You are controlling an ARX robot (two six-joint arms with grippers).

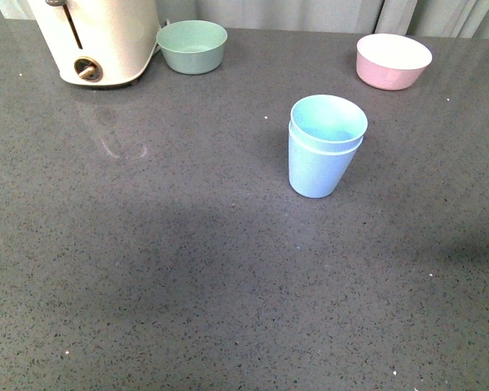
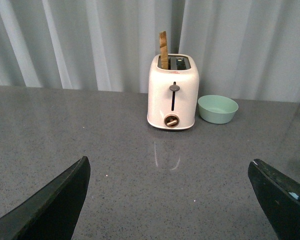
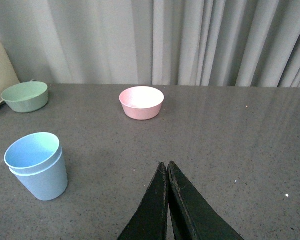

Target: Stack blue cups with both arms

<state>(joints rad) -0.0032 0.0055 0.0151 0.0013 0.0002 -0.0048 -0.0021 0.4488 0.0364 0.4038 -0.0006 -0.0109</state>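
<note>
since the two blue cups [image 1: 326, 147] already sit one inside the other, upright on the grey tabletop [image 1: 147, 269] a little right of centre in the front view, the stacking itself looks done, and i judge that only pulling clear or resting is left. neither arm shows in the front view. the right wrist view puts the nested cups [image 3: 37, 167] ahead of the right tool [image 3: 167, 167] and off toward the robot's left, well apart from it, with their long axis vertical and mouths open upward. that tool's two black fingers are pressed together with nothing between them. the left tool [image 2: 170, 200] has its fingers spread wide and empty; its camera shows no cup at all, so i would call the right arm the nearer one, though that is a judgement from what each wrist sees.

counted: two blue cups, nested as one stack, the inner rim standing just above the outer. one sage-green bowl [image 1: 192, 46] sits at the far side, just beside one cream toaster [image 2: 172, 92] that has something brown standing in a slot. one pink bowl [image 1: 394, 61] sits at the far right, well apart from the stack. a pale curtain [image 3: 215, 40] hangs behind.
</note>
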